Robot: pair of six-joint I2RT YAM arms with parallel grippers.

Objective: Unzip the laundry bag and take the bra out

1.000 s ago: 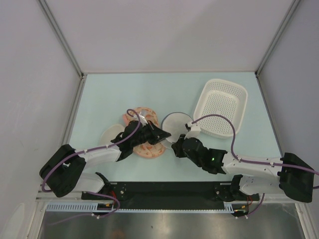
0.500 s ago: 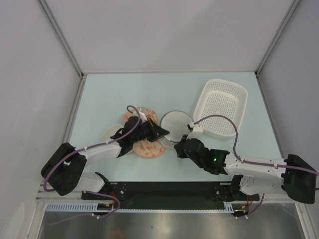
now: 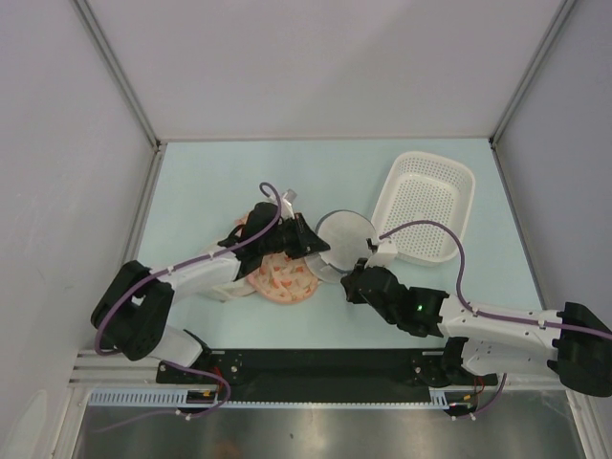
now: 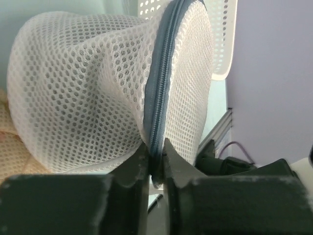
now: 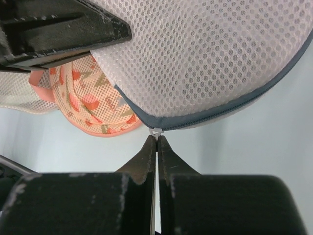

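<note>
At the middle of the surface (image 3: 191, 182), the left hand (image 4: 156, 161) clamps the laundry bag (image 4: 88, 93) by its zipper band (image 4: 159, 73), holding it on edge as a brace, while the right hand (image 5: 157, 144) pinches shut on the white zipper pull (image 5: 156, 131), likely to draw it open; the bra is hidden.

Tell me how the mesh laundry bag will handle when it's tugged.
Probably floppy: the laundry bag dents and folds near where the left gripper pinches its zipper band. Likely light: it is thin open mesh. It may stretch or follow rather than stay put if the right gripper tugs the zipper pull.
</note>
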